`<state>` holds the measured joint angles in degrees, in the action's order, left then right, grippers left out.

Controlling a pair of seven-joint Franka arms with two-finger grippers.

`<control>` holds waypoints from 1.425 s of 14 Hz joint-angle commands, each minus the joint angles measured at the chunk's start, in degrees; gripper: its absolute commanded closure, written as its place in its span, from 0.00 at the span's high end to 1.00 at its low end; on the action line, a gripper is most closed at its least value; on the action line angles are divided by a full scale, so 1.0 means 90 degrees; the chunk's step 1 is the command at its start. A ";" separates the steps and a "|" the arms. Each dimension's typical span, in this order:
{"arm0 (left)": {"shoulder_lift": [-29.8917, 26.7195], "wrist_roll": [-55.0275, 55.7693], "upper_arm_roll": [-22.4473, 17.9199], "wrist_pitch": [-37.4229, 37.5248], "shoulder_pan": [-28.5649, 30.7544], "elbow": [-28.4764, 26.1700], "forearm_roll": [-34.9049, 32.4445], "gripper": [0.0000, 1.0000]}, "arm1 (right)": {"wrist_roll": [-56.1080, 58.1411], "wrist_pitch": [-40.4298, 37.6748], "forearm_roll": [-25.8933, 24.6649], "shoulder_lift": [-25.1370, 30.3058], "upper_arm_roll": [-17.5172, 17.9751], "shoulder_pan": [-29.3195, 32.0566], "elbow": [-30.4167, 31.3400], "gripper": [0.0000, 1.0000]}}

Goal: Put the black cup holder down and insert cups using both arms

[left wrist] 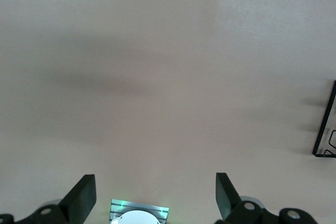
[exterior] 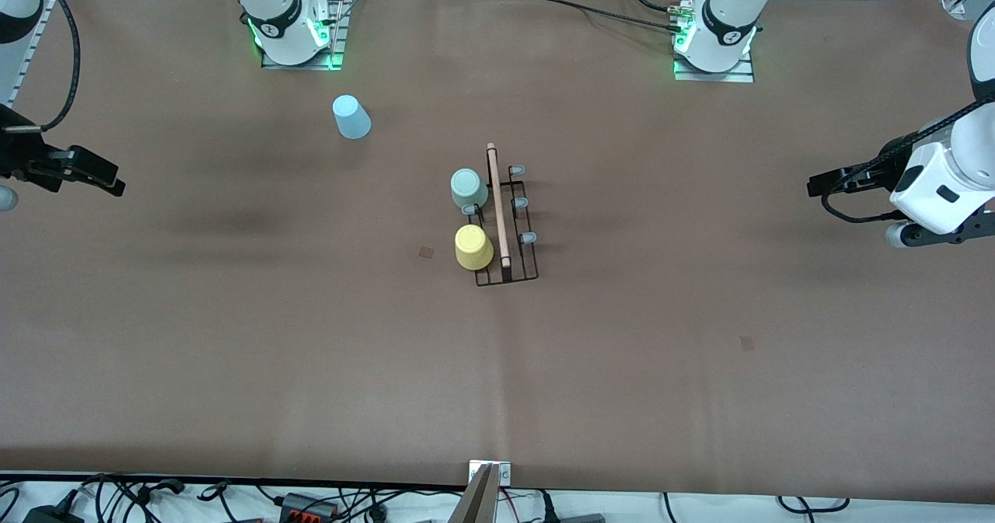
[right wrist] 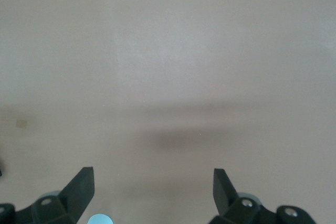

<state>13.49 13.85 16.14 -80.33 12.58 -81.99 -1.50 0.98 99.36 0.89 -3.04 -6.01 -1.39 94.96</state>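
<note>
Cups (exterior: 471, 220) and rack (exterior: 507, 228) are shown whole only from the front. Left claw (left wrist: 152, 195) and right claw (right wrist: 152, 192) are held open over bare tabletop (exterior: 233, 336).

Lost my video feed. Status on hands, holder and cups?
Left hand and right hand open, empty, over bare table ends. Black cup holder mid-table; green cup and yellow cup on prongs. Blue cup loose near right base. Nothing in the way.

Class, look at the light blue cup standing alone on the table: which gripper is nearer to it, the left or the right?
The right gripper, open, hangs over the right arm's end of the table, nearer the light blue cup. The left gripper, also open, waits over the left arm's end.
</note>
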 commanded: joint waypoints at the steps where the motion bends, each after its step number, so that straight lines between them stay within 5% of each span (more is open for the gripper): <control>1: 0.0024 -0.0025 0.0023 0.0088 0.0047 0.0067 0.0117 1.00 | 0.0115 -0.0005 -0.0109 0.0171 0.0072 0.0076 0.0162 1.00; 8: 0.0269 -0.0142 -0.0016 -0.0020 0.0340 0.0135 0.0576 1.00 | 0.0438 -0.0190 -0.0080 0.0182 0.0062 0.0134 0.0055 1.00; 20: 0.0064 -0.0093 0.0169 -0.0098 0.0271 0.0340 -0.0039 1.00 | 0.0389 -0.0181 -0.0041 0.0152 0.0062 0.0213 0.0015 1.00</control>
<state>14.98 13.24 17.12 -81.17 14.68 -79.20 -0.86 3.67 98.25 0.77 -2.33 -6.07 -0.31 94.99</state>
